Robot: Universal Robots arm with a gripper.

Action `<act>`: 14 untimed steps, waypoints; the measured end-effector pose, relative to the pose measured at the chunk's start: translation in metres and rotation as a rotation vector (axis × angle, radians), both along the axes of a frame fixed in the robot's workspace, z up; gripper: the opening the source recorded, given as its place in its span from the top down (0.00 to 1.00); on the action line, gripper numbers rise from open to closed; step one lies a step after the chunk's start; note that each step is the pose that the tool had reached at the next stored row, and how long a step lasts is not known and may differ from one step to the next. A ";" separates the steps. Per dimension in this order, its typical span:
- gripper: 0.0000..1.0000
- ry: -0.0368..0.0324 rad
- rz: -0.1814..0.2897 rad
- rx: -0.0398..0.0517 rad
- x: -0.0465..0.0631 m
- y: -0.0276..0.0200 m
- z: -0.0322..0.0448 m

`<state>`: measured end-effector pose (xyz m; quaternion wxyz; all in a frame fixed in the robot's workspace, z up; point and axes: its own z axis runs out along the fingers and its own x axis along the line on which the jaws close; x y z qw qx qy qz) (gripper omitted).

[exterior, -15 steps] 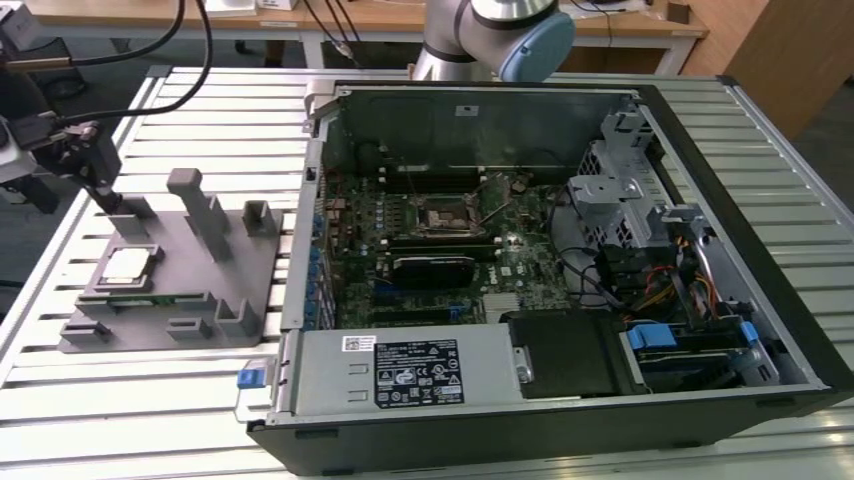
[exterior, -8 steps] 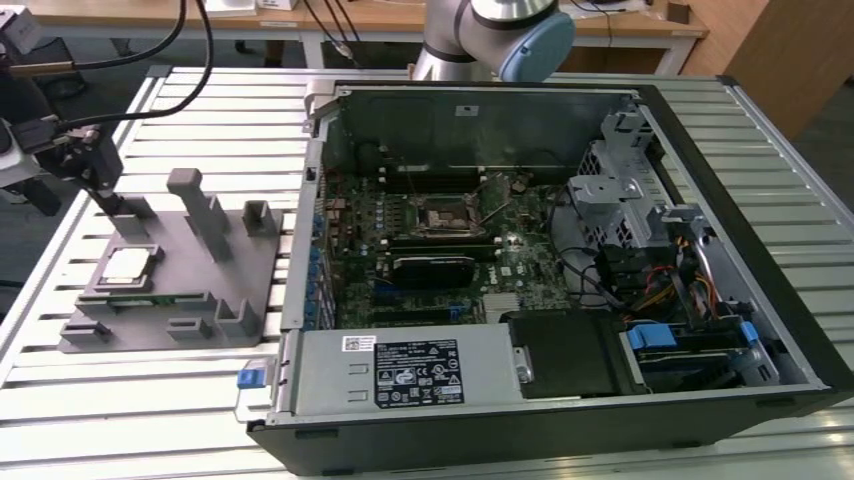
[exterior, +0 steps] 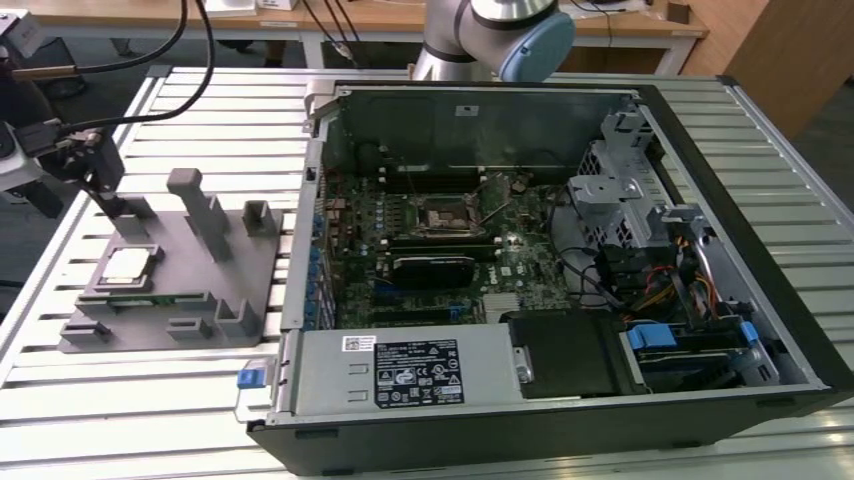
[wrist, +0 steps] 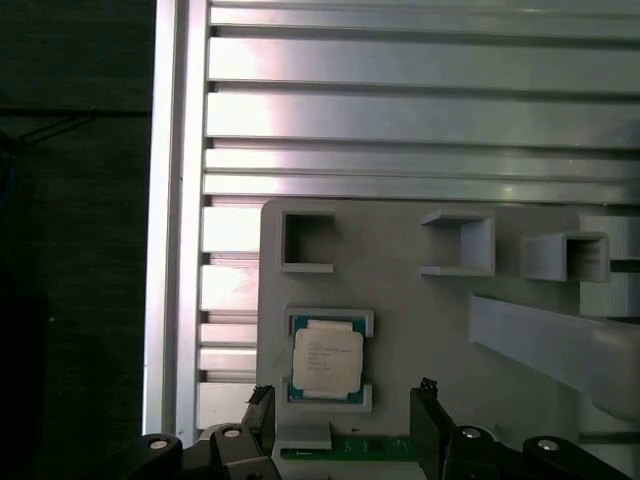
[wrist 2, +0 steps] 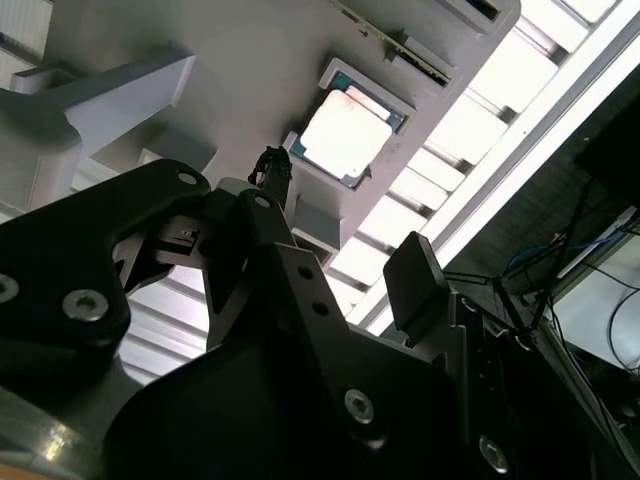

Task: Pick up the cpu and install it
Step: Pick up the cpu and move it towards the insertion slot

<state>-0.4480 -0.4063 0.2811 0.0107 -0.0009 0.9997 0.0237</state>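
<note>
The cpu (exterior: pixel 127 265) (wrist: pixel 326 360) (wrist 2: pixel 345 135) is a small silver-topped square chip. It lies flat in a recess of the grey holder block (exterior: pixel 174 290) at the exterior view's left. My gripper (exterior: pixel 123 210) (wrist: pixel 345 425) (wrist 2: pixel 345 225) hangs over that block just beside the chip, above it and not touching it. Its two black fingers (wrist: pixel 430 425) stand apart, wider than the chip, with nothing between them. The black cpu socket (exterior: pixel 441 215) sits on the motherboard (exterior: pixel 400 290) inside the open computer case.
The grey block carries upright posts (exterior: pixel 200 210) and square pockets (wrist: pixel 308 240), plus a green memory stick (wrist: pixel 350 447) at its edge near the chip. The case walls (exterior: pixel 314 200), drive cage (exterior: pixel 627 200) and cables (exterior: pixel 667 290) surround the board. A slatted metal table (exterior: pixel 160 420) carries everything.
</note>
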 end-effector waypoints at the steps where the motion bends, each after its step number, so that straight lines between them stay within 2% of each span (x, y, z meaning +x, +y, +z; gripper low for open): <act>1: 0.35 0.0000 0.000 0.0001 0.000 0.0000 -0.0005; 11: 0.35 0.0000 0.000 0.0000 0.000 0.0000 -0.0066; 14: 0.35 0.0045 0.001 0.0000 0.000 0.0001 -0.0103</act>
